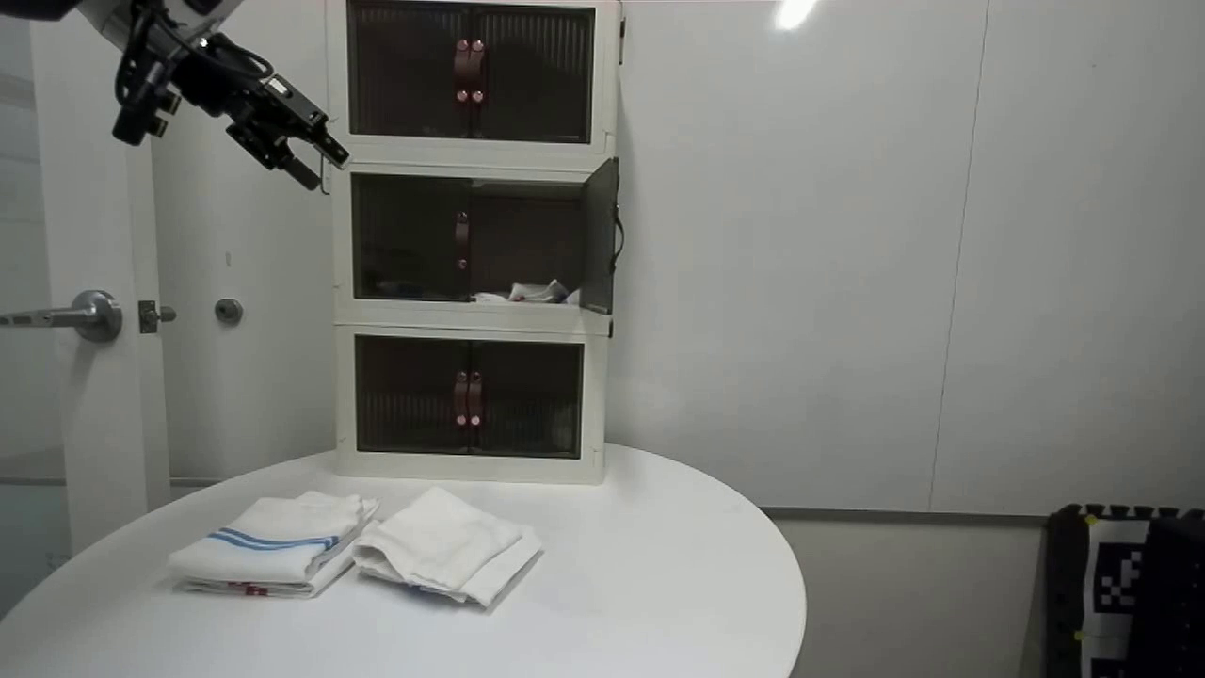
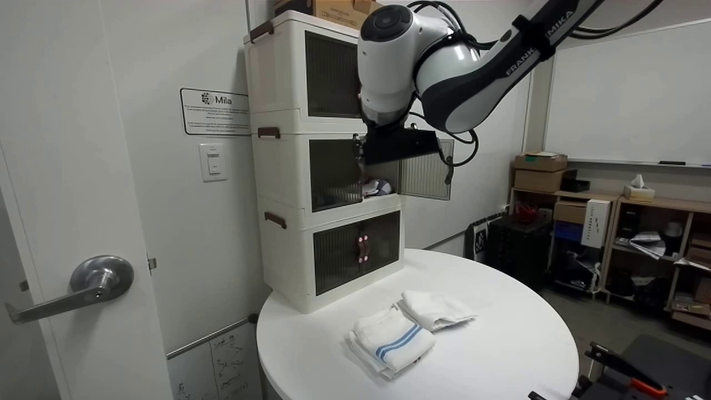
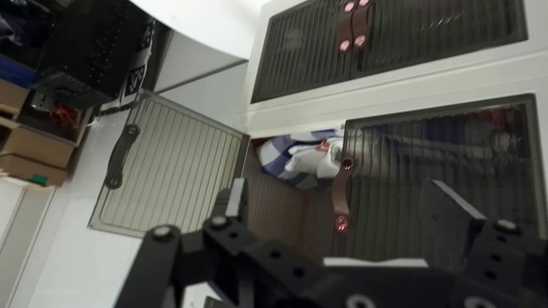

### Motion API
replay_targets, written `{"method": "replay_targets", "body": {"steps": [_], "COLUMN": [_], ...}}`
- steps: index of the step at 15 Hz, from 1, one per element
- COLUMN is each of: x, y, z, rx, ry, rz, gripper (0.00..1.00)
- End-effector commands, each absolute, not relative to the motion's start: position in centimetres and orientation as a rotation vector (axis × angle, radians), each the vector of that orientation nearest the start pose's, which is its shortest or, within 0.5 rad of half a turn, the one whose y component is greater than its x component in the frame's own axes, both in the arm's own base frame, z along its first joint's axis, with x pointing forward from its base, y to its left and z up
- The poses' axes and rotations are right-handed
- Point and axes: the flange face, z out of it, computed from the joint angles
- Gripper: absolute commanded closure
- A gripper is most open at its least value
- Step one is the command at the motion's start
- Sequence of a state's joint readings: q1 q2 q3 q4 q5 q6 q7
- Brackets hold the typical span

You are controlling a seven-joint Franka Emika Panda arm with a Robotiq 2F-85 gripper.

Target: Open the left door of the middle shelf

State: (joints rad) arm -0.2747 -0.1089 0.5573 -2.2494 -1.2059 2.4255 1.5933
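Your gripper (image 1: 327, 171) has its fingers (image 3: 234, 199) spread wide, with nothing held between them. The left door (image 1: 409, 240) of the middle shelf (image 1: 424, 312) is closed and lies ahead of the fingertips; in an exterior view it shows lower than they do and off to one side. What your next move turns on is the door's handle (image 3: 340, 194): in the wrist view it sits framed in the gap, beyond the fingertips and apart from them. Its long axis stands roughly square to the line along which the fingers would come together, so you seem well lined up to pinch it from both sides. One finger shows against the closed door, while the other falls by the hinge edge of the matching right door (image 3: 175, 162), which is swung out. You probably need to go forward with little turn of the wrist, then draw back. A fingertip could strike the door before the handle is between both.
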Motion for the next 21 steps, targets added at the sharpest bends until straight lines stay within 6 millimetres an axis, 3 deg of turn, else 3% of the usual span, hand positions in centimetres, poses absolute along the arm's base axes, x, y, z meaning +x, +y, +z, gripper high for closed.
{"method": "replay_targets", "body": {"steps": [1,5,7,11,13,15,21], "x": [52.0,53.6,55.0,58.0,59.4,60.9,64.8], "y": [14.9,15.1,14.6,13.1,12.6,12.1,11.0], "z": [42.9,40.0,36.7,31.4,29.7,28.9,29.6], "rx": [-2.956,-2.723,-2.662,-2.672,-2.684,-2.670,-2.547], "ry": [0.756,0.775,0.764,0.754,0.779,0.838,0.977], "rz": [-1.833,-2.234,-2.367,-2.362,-2.301,-2.267,-2.289], "gripper": [0.00,0.00,0.00,0.00,0.00,0.00,0.00]}}
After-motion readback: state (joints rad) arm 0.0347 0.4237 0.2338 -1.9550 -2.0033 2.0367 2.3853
